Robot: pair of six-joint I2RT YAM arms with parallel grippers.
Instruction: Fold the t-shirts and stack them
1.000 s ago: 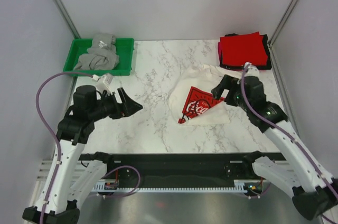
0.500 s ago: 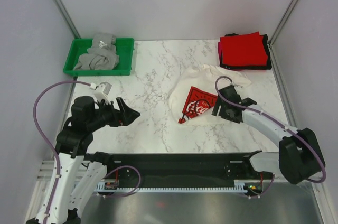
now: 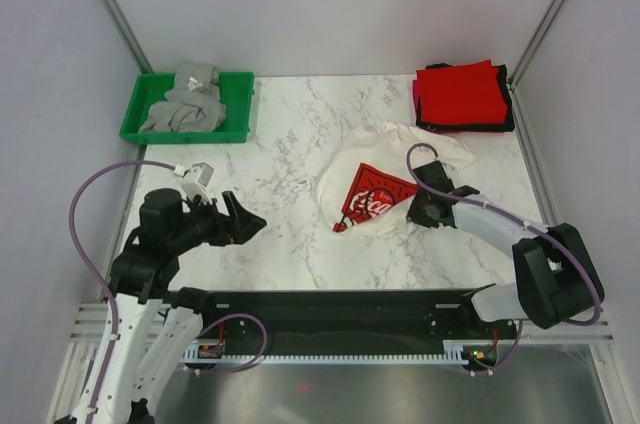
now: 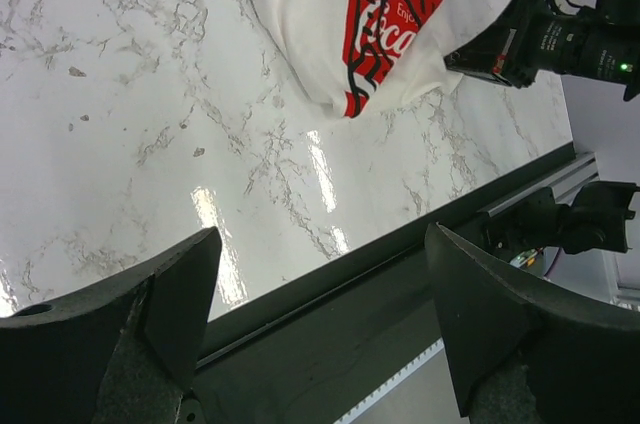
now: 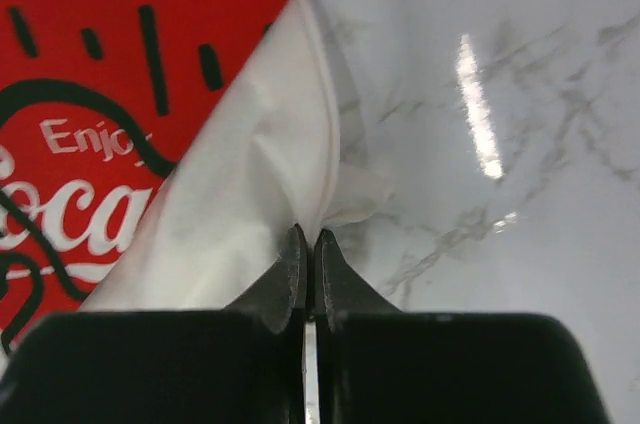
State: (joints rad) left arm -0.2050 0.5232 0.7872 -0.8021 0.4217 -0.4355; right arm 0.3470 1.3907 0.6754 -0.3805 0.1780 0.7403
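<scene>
A crumpled white t-shirt (image 3: 390,149) with a red Coca-Cola print (image 3: 372,199) lies right of the table's middle. My right gripper (image 3: 418,212) sits low at the shirt's near right edge. In the right wrist view it (image 5: 308,236) is shut on a fold of the white cloth (image 5: 250,194). Folded t-shirts are stacked at the back right, a red one (image 3: 460,92) on top of a black one (image 3: 505,119). A grey t-shirt (image 3: 185,109) lies bunched in the tray. My left gripper (image 3: 245,214) hovers at the near left, open and empty (image 4: 320,239), well away from the white shirt (image 4: 310,14).
The green plastic tray (image 3: 135,119) stands at the back left corner. A black rail (image 3: 320,304) runs along the table's near edge. Slanted metal posts (image 3: 110,4) rise at both back corners, with grey walls behind.
My right gripper has dropped to the table and shut on the white shirt's near right edge, shifting the print slightly left. The left arm drew back a little toward the near edge.
</scene>
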